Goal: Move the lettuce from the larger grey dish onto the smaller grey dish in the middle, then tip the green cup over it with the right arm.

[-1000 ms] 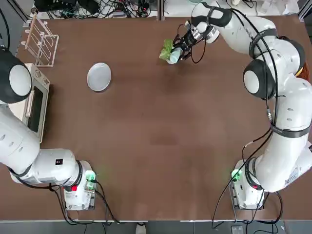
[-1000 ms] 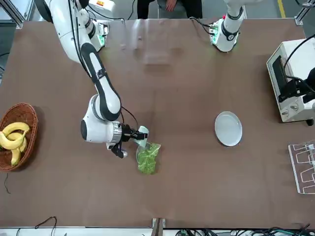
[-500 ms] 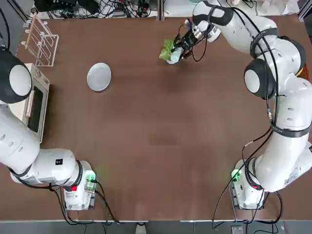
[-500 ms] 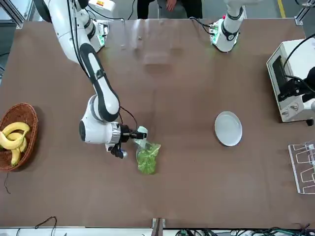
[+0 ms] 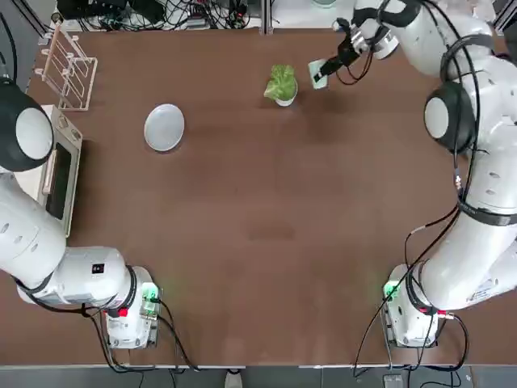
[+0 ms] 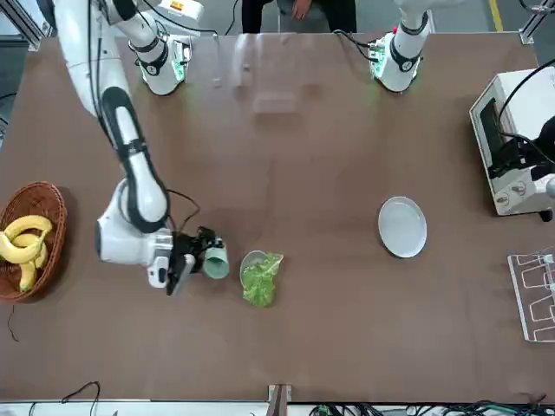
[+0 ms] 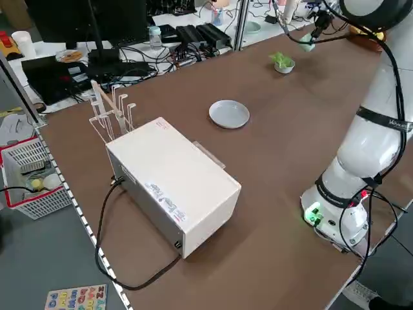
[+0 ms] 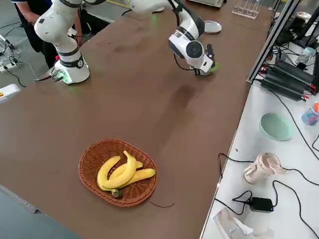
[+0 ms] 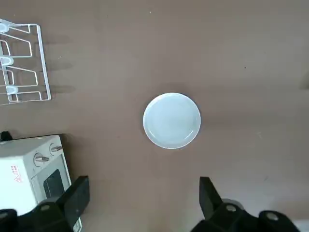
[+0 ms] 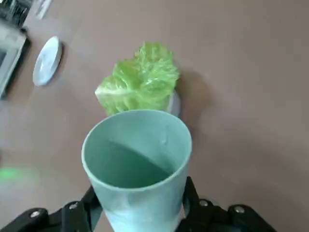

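The lettuce (image 5: 282,80) fills the smaller grey dish (image 5: 283,99) at the far middle of the table. It also shows in the front view as lettuce (image 6: 261,278) over the dish's rim (image 6: 250,258). My right gripper (image 5: 325,69) is shut on the green cup (image 5: 318,74), held tilted a short way to the robot's right of the dish, apart from it. The right wrist view looks into the cup (image 10: 137,164), its mouth toward the lettuce (image 10: 140,79). The larger grey dish (image 5: 164,128) lies bare at the left. High above it my left gripper (image 9: 143,183) stands open.
A white oven (image 5: 53,166) and a clear rack (image 5: 69,69) stand at the table's left edge. A wicker basket of bananas (image 6: 30,238) sits at the robot's far right.
My right gripper has drawn the green cup back from over the lettuce toward the robot's right. The lettuce and small dish now stand uncovered. The left arm has not moved.
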Motion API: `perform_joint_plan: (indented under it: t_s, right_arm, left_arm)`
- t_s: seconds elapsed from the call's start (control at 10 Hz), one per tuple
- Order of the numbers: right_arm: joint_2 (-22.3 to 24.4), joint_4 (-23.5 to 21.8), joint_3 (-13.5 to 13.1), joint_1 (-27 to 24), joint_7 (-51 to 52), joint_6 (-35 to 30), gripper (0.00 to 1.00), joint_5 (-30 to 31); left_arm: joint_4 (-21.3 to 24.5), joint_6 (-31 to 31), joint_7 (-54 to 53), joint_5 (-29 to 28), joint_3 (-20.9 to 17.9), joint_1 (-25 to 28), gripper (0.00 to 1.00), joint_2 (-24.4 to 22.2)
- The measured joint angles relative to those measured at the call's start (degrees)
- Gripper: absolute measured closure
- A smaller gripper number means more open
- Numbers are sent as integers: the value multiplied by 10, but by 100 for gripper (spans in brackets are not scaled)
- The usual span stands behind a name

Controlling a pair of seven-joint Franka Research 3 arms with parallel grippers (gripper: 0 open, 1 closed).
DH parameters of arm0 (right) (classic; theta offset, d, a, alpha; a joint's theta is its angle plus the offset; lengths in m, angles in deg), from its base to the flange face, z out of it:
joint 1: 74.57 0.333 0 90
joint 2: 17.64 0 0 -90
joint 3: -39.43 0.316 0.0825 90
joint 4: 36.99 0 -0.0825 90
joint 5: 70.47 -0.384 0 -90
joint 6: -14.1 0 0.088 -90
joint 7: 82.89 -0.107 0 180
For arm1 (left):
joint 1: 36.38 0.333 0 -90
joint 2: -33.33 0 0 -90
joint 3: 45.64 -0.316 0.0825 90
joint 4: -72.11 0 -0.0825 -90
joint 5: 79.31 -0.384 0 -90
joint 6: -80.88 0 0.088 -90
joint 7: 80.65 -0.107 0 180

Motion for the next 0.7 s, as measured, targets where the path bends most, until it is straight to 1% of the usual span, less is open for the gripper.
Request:
perform_joint_plan:
  t_s: [0.1, 0.3, 0.5, 0.7]
  right_arm:
    - [14, -20, 0, -38, 123, -6, 31, 0]
    - [30, -64, 0, -115, 351, -46, 31, 0]
    - [31, -101, 0, -192, 536, -81, 31, 0]
    - [31, -128, 1, -262, 686, -114, 31, 0]
  left_arm:
    - [0, 0, 0, 0, 0, 0, 0, 0]
    - [1, -3, 0, 0, 1, -1, 0, 0]
    - [2, -8, 2, 0, 2, -4, 0, 1]
    - [2, -8, 8, 0, 2, -5, 0, 5]
